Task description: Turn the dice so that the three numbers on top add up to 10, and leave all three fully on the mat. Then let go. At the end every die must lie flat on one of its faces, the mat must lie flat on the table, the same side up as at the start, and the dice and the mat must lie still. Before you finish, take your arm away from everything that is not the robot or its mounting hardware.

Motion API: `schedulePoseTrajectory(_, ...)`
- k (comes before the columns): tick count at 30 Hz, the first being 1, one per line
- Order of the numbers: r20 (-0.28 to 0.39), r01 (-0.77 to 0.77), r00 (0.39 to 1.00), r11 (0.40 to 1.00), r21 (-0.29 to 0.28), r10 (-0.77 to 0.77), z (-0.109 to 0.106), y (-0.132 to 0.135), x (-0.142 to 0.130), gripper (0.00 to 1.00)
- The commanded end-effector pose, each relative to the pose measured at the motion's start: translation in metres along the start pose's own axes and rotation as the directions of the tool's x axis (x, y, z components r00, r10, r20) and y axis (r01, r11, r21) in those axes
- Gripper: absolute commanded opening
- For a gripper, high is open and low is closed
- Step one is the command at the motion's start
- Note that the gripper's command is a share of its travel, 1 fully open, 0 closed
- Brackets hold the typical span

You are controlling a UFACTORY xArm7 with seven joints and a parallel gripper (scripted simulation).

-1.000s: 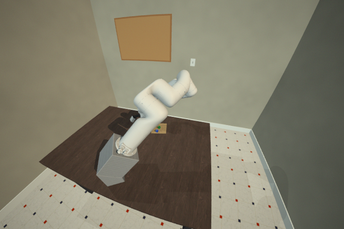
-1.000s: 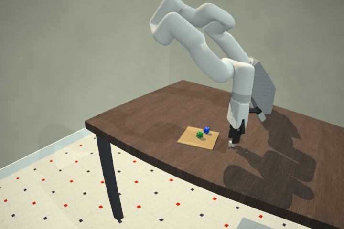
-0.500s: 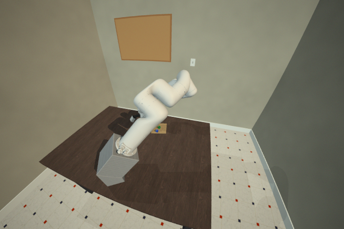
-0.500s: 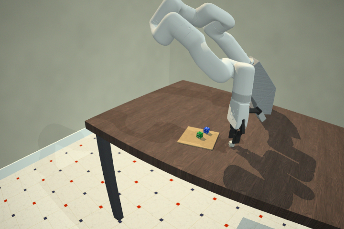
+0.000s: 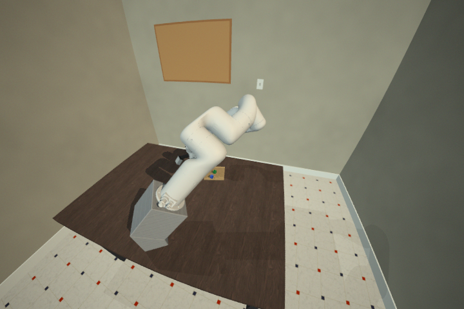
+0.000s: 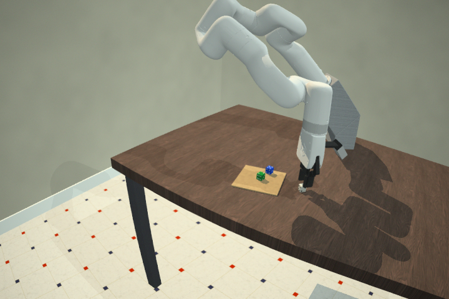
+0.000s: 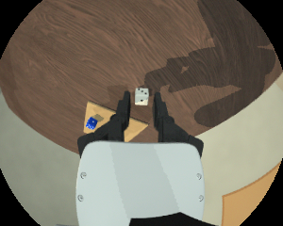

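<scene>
Right, nearest, the white die, black-pipped, its top partly masked from outside, sits right of the mat; the gripper stands partly open, gripping nothing. The mat carries the green die, then the blue die farther back.

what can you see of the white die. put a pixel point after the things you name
The white die (image 6: 302, 187) (image 7: 141, 96) is a small cube with dark pips and a smooth, hard-looking surface. It is off the mat (image 6: 255, 181) (image 7: 96, 116), just past its edge. In the wrist view it appears between the open fingers with a gap on either side, so they do not seem to grip it. The top view does not show it.
</scene>
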State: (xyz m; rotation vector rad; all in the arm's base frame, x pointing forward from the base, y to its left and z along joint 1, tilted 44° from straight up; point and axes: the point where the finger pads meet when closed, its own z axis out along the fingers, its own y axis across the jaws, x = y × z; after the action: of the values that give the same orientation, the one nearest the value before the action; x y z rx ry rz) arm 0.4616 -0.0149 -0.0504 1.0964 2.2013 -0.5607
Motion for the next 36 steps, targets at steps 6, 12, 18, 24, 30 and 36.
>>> schedulePoseTrajectory(6, 0.000, 0.001, 1.000, 1.000, -0.004, -0.001, -0.002, 0.002, 0.000, 0.36)
schedulePoseTrajectory(12, 0.000, 0.001, 1.000, 1.000, -0.004, -0.001, -0.002, 0.002, 0.000, 0.36)
schedulePoseTrajectory(18, 0.000, 0.001, 1.000, 1.000, -0.004, -0.001, -0.001, 0.002, 0.000, 0.36)
schedulePoseTrajectory(24, 0.000, 0.001, 1.000, 1.000, -0.004, -0.001, 0.005, 0.002, 0.000, 0.36)
schedulePoseTrajectory(30, 0.000, 0.001, 1.000, 1.000, -0.004, -0.001, 0.012, 0.002, 0.000, 0.36)
schedulePoseTrajectory(36, 0.000, 0.001, 1.000, 1.000, -0.004, -0.001, 0.018, 0.002, 0.000, 0.36)
